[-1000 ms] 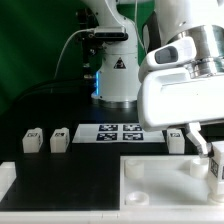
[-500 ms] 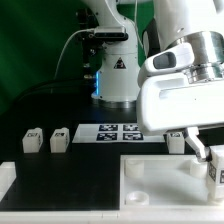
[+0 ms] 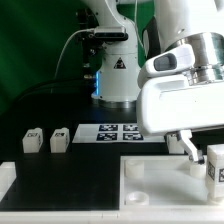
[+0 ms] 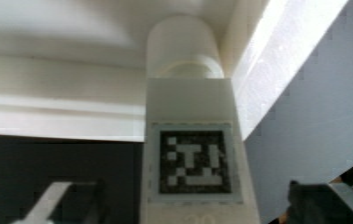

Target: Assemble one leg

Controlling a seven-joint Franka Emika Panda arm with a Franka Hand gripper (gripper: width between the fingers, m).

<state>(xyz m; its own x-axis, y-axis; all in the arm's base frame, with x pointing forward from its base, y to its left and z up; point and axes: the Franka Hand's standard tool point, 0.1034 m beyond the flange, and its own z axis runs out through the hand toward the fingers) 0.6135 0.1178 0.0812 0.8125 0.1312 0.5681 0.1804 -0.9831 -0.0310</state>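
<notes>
Hand (image 3: 207, 160) open around small white block-shaped plastic leg (image 3: 217, 169), tag facing wrist camera. Over last second I see hand sink slightly. Leg now standing on large white square panel (image 3: 160, 173), at exterior view's right edge. My read: leg set in corner recess, insertion already made. Spare white peg (image 3: 60, 139) well apart on black tabletop (image 3: 70, 115).
</notes>
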